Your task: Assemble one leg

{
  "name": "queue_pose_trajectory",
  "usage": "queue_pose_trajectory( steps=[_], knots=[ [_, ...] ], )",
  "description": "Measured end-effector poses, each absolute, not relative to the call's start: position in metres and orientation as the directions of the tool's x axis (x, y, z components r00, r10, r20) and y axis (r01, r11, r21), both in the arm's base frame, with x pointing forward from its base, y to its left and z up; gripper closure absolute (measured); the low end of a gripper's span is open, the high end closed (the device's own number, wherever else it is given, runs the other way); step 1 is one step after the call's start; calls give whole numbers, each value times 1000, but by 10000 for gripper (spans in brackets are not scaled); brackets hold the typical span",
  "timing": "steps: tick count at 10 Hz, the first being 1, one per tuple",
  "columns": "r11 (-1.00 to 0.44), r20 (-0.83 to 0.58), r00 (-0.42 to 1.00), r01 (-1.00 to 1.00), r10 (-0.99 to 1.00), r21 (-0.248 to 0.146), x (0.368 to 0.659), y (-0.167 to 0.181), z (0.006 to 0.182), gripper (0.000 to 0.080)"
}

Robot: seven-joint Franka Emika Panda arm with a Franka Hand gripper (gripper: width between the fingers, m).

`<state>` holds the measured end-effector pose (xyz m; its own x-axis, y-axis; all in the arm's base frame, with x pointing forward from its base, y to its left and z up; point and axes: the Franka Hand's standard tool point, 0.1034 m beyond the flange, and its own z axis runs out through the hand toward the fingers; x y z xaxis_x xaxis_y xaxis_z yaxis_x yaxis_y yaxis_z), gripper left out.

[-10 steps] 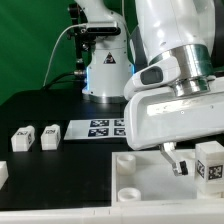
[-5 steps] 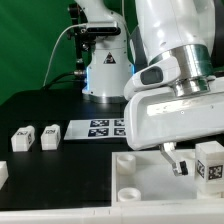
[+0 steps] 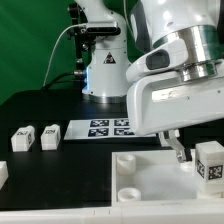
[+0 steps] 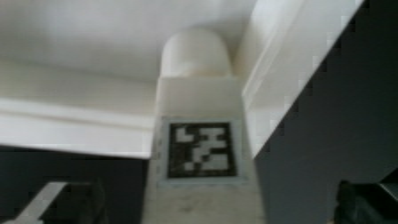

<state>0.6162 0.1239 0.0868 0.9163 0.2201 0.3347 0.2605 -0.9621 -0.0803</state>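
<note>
A white leg [image 3: 210, 161] with a square marker stands on the large white panel [image 3: 90, 185] near the exterior view's right edge. My gripper [image 3: 196, 158] is low over the panel, with one dark finger [image 3: 180, 152] just left of that leg. In the wrist view the same leg [image 4: 201, 150] fills the middle, and my gripper [image 4: 210, 205] is open around it, with the fingers [image 4: 50, 203] apart from both its sides. Two more legs [image 3: 22, 139] [image 3: 50, 135] lie on the black table at the left.
The marker board [image 3: 105, 127] lies behind the panel. A further white block [image 3: 3, 172] sits at the exterior view's left edge. The panel has round sockets [image 3: 125, 160] near its corners. The arm's base [image 3: 105, 70] stands at the back.
The hand has turned and lifted a little, so the visible finger sits slightly higher. The leg on the panel and the loose legs have not moved.
</note>
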Motion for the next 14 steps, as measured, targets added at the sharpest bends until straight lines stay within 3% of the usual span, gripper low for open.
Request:
queue_pose_trajectory(
  steps=[5, 13, 14],
  knots=[
    [-954, -56, 963, 252, 264, -160, 628, 123, 91, 150],
    [-955, -34, 966, 250, 258, -159, 627, 123, 72, 177],
    [-955, -34, 966, 250, 258, -159, 627, 123, 72, 358]
  ],
)
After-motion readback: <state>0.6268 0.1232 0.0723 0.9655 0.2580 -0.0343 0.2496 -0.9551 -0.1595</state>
